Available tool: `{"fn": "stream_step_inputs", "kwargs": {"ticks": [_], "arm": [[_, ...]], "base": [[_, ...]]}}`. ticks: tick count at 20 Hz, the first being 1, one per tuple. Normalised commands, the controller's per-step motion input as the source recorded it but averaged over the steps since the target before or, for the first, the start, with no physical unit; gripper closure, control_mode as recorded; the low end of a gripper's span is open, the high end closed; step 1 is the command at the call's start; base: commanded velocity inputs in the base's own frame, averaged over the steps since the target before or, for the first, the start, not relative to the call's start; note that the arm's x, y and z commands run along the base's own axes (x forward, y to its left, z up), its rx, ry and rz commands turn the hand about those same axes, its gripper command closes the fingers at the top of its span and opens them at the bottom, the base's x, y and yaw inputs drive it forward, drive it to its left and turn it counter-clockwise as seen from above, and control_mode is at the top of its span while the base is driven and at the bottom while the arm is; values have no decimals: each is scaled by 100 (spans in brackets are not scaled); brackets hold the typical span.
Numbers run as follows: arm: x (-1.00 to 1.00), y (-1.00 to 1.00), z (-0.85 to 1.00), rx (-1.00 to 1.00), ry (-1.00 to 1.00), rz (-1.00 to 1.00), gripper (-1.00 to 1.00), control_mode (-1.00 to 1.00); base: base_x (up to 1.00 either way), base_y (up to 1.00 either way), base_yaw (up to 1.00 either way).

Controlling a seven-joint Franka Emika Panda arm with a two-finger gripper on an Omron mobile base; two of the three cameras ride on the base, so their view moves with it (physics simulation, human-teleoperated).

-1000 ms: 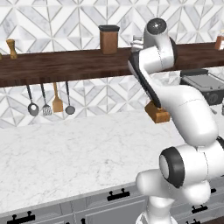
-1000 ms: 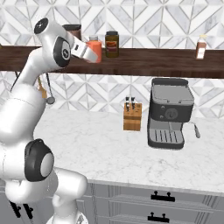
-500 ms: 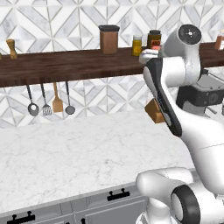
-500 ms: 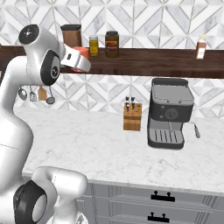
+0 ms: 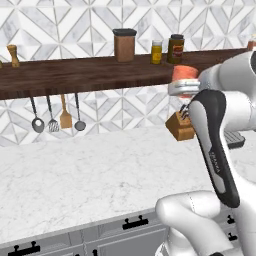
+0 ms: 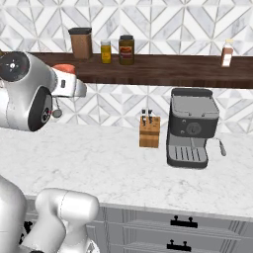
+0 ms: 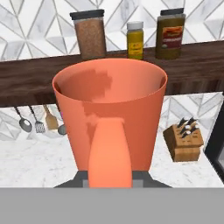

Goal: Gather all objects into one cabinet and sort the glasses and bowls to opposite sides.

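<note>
One orange mug apparently hides the fingers.

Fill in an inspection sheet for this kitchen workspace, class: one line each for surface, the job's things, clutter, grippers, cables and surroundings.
Surface: white marble counter, bare in its middle.
Job's things: one orange mug, upright, handle toward the hand camera, held in the air above the counter.
Clutter: knife block and coffee machine on the counter; three jars and a small bottle on the long wooden shelf; utensils hanging beneath it.
Grippers: gripper shut on the orange mug's base.
Cables: nothing seen.
Surroundings: patterned tile wall; grey drawers below the counter.
</note>
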Motion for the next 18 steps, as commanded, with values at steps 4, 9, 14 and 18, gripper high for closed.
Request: {"fn": "stream_step_inputs", "kwargs": {"ticks": [4, 9, 14, 18], "arm": [[-100, 30, -6, -2, 0, 15, 100, -100], [-95, 25, -6, 0, 1, 15, 100, -100], [-13, 11, -2, 0, 1, 3, 100, -100], [0, 0, 0, 0, 0, 0, 100, -100]], "base": [[0, 0, 0], [0, 0, 0], [0, 0, 0], [0, 0, 0]]}}
